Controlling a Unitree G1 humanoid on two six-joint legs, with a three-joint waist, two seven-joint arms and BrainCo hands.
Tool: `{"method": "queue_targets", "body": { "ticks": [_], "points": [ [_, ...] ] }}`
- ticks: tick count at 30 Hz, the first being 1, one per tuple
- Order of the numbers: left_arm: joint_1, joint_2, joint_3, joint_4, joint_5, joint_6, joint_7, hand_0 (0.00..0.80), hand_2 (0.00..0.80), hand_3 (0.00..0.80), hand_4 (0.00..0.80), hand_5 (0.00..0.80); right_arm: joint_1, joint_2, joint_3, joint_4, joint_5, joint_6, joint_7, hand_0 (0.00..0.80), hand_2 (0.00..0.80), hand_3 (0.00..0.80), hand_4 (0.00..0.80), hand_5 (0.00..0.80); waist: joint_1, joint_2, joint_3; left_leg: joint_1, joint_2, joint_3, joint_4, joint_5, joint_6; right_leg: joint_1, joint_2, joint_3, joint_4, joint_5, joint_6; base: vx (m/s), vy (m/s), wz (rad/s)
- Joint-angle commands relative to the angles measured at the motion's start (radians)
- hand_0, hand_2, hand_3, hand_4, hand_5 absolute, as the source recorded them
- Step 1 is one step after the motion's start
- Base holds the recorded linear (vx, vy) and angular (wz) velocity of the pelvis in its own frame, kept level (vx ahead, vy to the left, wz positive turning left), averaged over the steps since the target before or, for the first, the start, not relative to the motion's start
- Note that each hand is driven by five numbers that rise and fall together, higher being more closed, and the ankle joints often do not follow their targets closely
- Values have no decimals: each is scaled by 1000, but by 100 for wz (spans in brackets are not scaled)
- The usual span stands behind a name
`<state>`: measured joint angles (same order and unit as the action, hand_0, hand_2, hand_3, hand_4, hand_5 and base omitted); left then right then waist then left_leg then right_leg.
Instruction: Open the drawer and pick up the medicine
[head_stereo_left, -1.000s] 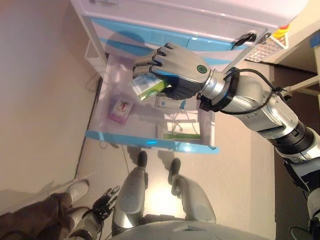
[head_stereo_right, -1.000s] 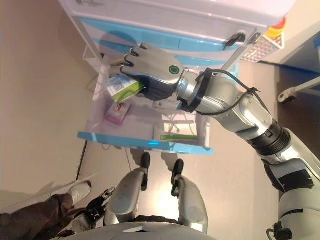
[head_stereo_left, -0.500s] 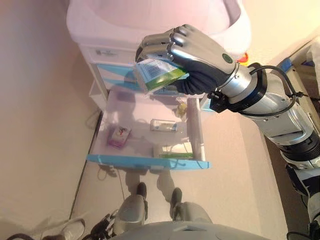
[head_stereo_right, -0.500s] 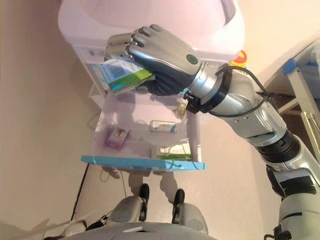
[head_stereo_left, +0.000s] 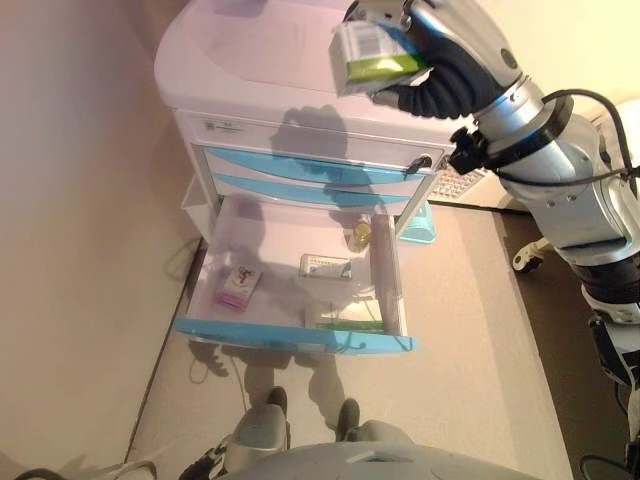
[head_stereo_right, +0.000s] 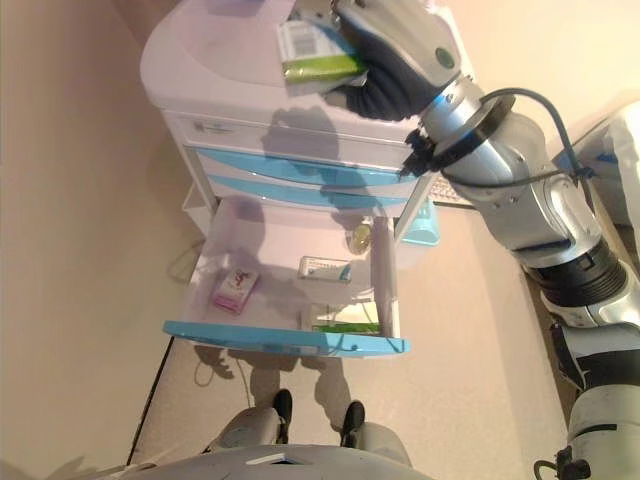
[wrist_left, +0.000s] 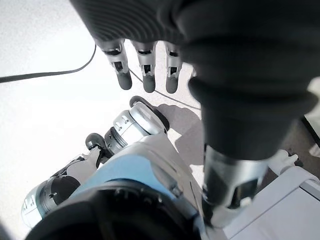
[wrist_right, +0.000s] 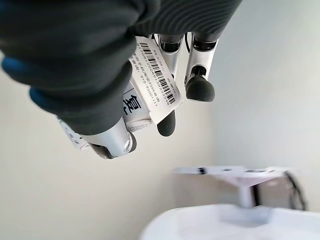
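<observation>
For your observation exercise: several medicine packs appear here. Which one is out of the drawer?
The green and white box, gripped in the right hand above the cabinet top. The pink box and white pack lie in the open drawer.

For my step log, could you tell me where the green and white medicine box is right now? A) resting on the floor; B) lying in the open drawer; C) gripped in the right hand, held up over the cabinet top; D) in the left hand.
C: the right hand is curled round the green and white medicine box, raised over the cabinet top, well clear of the open drawer.
</observation>
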<state>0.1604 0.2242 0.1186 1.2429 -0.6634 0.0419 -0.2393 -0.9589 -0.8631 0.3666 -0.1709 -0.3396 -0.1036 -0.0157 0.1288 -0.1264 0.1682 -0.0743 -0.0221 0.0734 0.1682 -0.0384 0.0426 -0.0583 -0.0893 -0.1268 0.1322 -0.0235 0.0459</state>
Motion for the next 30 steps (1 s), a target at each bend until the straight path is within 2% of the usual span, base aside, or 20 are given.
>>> {"method": "queue_targets", "body": {
  "ticks": [1, 13, 23, 30],
  "points": [
    [30, 38, 7, 25, 59, 27, 13, 0, 0, 0, 0, 0, -143, -46, 19, 92, -17, 37, -64, 800, 800, 800, 800, 800, 46, 10, -12, 91, -33, -71, -107, -77, 6, 21, -42, -23, 157, -57, 92, 47, 6, 5],
    [16, 73, -5, -5, 46, 69, 40, 0, 0, 0, 0, 0, -307, -70, 204, 487, -37, 96, -135, 800, 800, 800, 800, 800, 93, 8, 20, 67, -55, -124, -94, -75, 19, 27, -62, -57, 141, -56, 94, 29, 30, 13],
    [-16, 101, -31, -9, 26, 91, 43, 0, 0, 0, 0, 0, -415, -31, 372, 807, 10, 57, -214, 800, 800, 800, 800, 800, 146, 14, 63, 23, -70, -164, -65, -77, 23, 25, -83, -90, 133, -68, 84, 3, 18, 16],
    [-30, 104, -58, -12, -5, 93, 49, 0, 0, 0, 0, 0, -453, -10, 442, 984, 28, 12, -235, 800, 800, 800, 800, 800, 174, 31, 91, -5, -82, -189, -47, -78, 24, 19, -97, -107, 132, -72, 77, -4, 15, 14]
  ]
}}
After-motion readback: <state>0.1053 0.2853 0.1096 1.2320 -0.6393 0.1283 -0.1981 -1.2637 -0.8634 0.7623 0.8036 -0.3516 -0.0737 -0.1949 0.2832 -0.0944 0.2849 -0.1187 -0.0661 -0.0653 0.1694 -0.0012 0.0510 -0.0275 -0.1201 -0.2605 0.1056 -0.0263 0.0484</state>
